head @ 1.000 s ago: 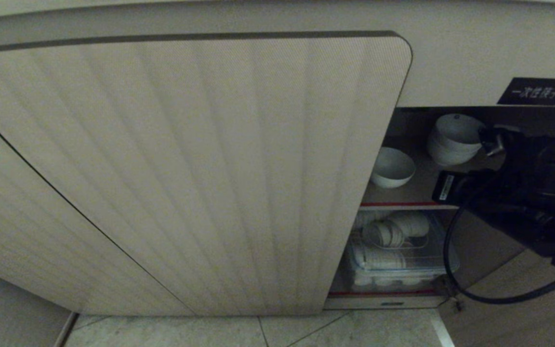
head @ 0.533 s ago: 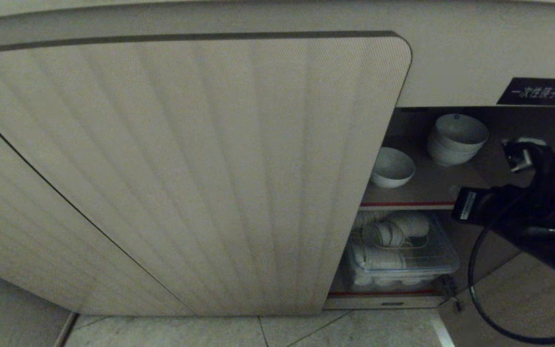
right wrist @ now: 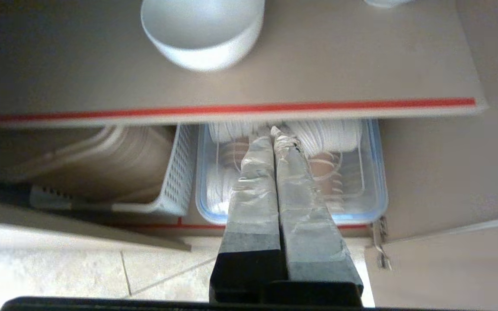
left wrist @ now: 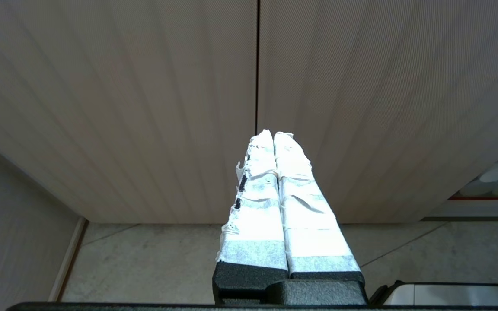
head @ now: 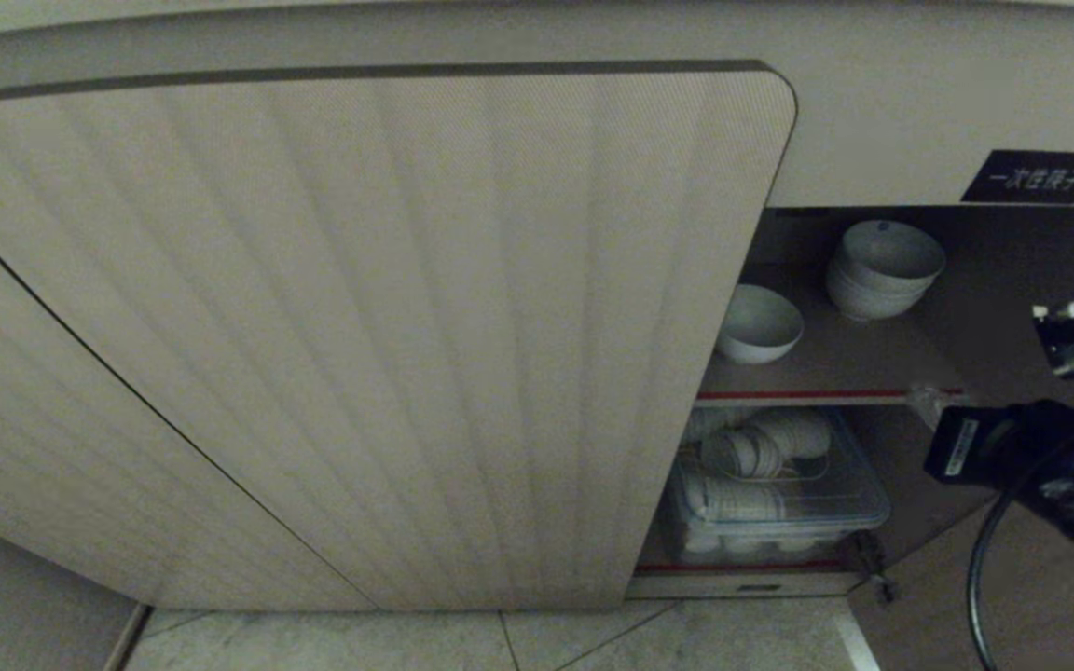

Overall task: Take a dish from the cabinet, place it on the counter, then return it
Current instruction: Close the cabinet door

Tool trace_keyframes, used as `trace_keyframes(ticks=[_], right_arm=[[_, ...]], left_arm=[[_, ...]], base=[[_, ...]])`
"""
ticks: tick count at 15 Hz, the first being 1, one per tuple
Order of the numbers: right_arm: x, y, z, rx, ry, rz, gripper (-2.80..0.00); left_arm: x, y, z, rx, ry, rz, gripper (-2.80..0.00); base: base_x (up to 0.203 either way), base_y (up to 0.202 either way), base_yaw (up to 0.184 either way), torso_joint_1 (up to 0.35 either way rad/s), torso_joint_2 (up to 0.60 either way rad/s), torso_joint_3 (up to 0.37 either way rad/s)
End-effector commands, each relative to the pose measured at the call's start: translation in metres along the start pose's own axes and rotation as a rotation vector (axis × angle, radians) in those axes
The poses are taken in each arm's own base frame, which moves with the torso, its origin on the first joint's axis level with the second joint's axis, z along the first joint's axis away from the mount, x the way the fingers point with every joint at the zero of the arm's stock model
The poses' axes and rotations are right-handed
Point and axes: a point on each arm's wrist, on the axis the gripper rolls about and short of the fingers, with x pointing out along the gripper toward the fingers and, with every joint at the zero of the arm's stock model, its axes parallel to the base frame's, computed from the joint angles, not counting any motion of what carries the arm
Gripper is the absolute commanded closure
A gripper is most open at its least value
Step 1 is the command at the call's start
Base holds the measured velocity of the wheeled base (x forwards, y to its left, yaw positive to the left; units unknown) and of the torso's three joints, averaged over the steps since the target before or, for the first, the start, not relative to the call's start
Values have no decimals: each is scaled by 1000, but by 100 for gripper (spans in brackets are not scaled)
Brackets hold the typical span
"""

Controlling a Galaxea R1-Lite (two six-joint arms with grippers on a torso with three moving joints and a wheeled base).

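1. Cabinet [head: 360, 326]: a low beige unit that fills most of the head view. Its vertically ribbed doors meet at a thin dark seam in the left wrist view; the compartment at the right stands open.
2. Floor [head: 593, 643]: pale stone tiles with thin joints, running along the foot of the cabinet.
3. Shelf [head: 835, 373]: a brown board with a red front edge, dividing the open compartment into an upper and a lower space.
4. Clear plastic box [head: 863, 503]: on the compartment floor below the shelf, filled with white tableware. In the right wrist view a white perforated basket [right wrist: 180, 172] stands just beside it.
5. Right arm [head: 1059, 457]: a black body with a looping cable, at the right edge of the head view, in front of the open compartment.
6. Stack of white bowls [head: 882, 270]: nested on the shelf, toward the back.
7. Dish [head: 759, 324]: a single white bowl, upright on the shelf, near its front edge, beside the door and well apart from the stack.
8. Label [head: 1036, 176]: black with white characters, on the beige panel above the opening.
9. Right gripper [right wrist: 273, 134]: taped fingers pressed together, holding nothing, just below the shelf's red edge.
10. Left gripper [left wrist: 273, 136]: taped fingers pressed together, empty, facing the closed doors.
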Motion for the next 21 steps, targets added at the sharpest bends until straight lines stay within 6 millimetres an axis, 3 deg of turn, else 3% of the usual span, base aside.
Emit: trace_keyframes(ticks=[1,9,13,21], right_arm=[[-16,-4,-2,-4,-20,4,0],[-51,-14,-21,-95,-20,32,0],[-80,-21,-30,-93,-35,86,0],[-147,-43,-80,-90,-67,159,0]], left_arm=[[0,0,0,0,0,1,0],[0,0,0,0,0,1,0],[0,0,0,0,0,1,0],[0,0,0,0,0,-1,0]], base=[[0,0,0,0,0,0],[0,0,0,0,0,0],[0,0,0,0,0,0],[0,0,0,0,0,0]])
